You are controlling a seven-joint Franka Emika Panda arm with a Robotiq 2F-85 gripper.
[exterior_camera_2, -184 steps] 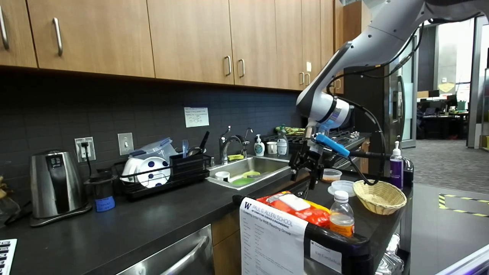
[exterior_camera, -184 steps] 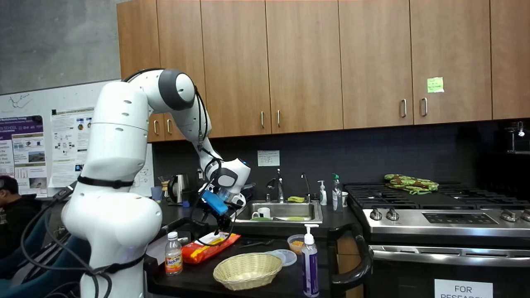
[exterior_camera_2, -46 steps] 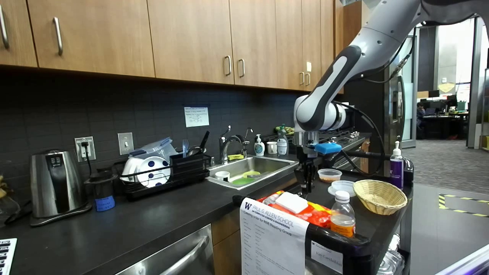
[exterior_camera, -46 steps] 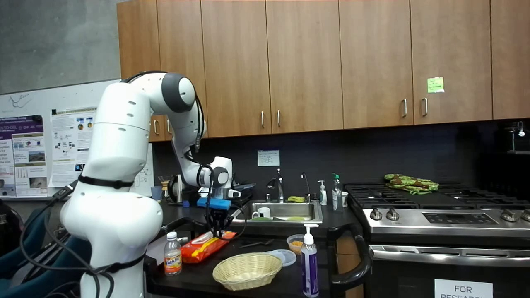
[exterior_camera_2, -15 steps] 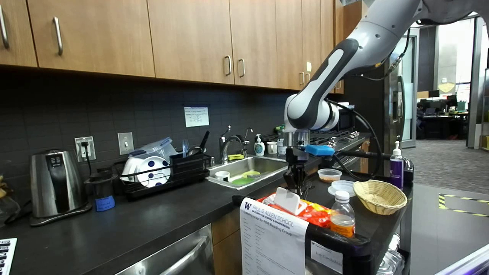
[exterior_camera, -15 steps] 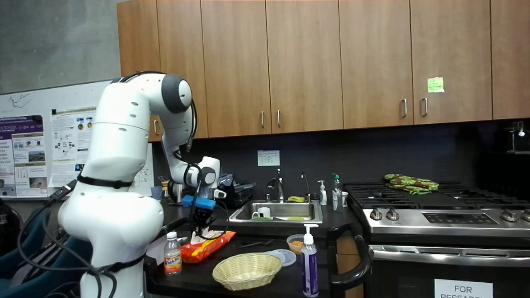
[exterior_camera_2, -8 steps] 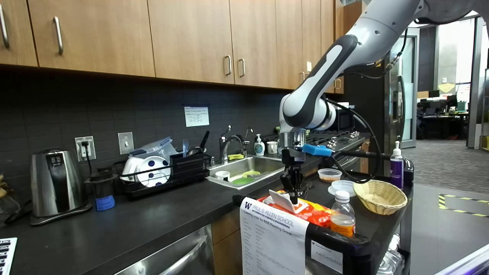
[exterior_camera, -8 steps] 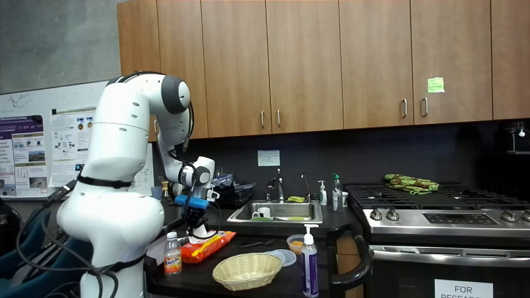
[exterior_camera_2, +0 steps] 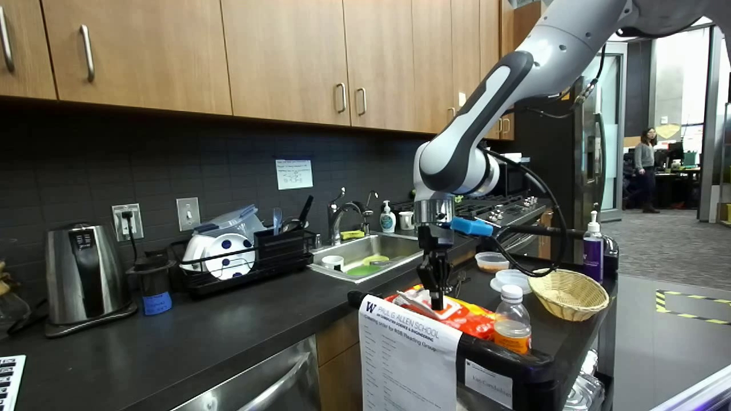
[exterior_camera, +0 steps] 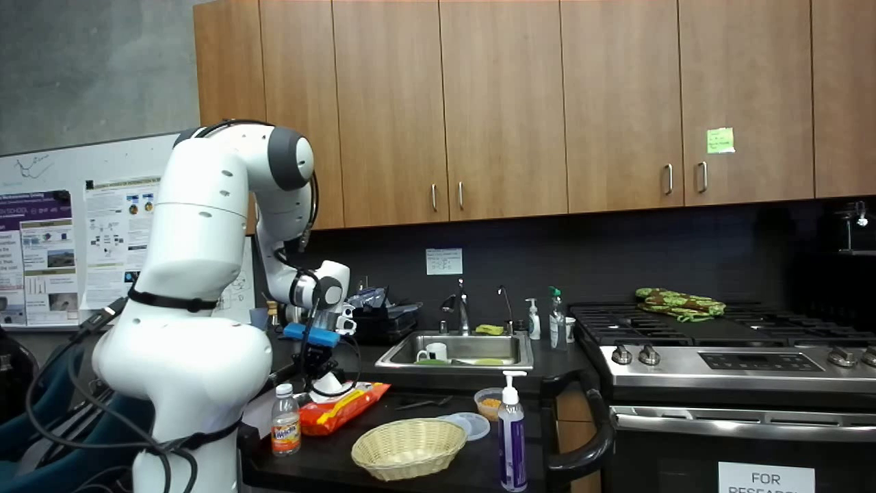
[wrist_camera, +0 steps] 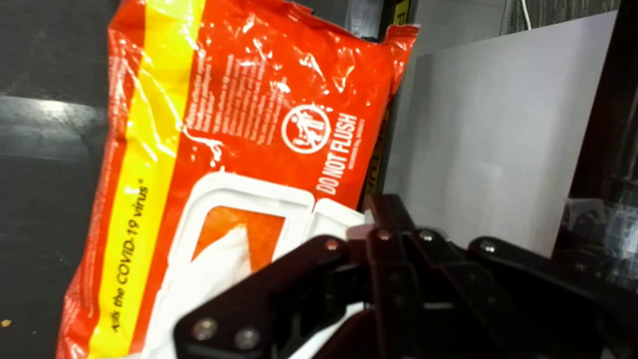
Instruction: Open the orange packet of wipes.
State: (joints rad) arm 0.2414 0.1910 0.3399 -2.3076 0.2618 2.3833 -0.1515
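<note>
The orange packet of wipes (wrist_camera: pixel 259 164) lies on the dark cart top, and it also shows in both exterior views. Its white lid (wrist_camera: pixel 335 217) is swung open on its hinge, leaving the white frame (wrist_camera: pixel 249 192) uncovered. Inside that frame are orange film and a white wipe (wrist_camera: pixel 227 257). In an exterior view the lid (exterior_camera_2: pixel 416 303) leans back low, nearly edge-on. My gripper (wrist_camera: pixel 391 214) is shut, its fingertips together over the lid's side of the packet with nothing seen between them. It points down at the packet (exterior_camera_2: pixel 474 319). The gripper's body hides part of the lid.
A juice bottle (exterior_camera: pixel 286 421) stands close beside the packet. A woven basket (exterior_camera: pixel 409 448), a pump bottle (exterior_camera: pixel 512 438), a small tub (exterior_camera: pixel 488 404) and clear lids (exterior_camera_2: pixel 512 279) share the cart. The cart's black rim (exterior_camera_2: pixel 497 357) carries a hanging paper sheet (exterior_camera_2: pixel 406 354).
Earlier the lid lay shut, and at first the gripper was open. One second ago the lid stood raised; now it leans farther back. The shut gripper has moved along with it and lower.
</note>
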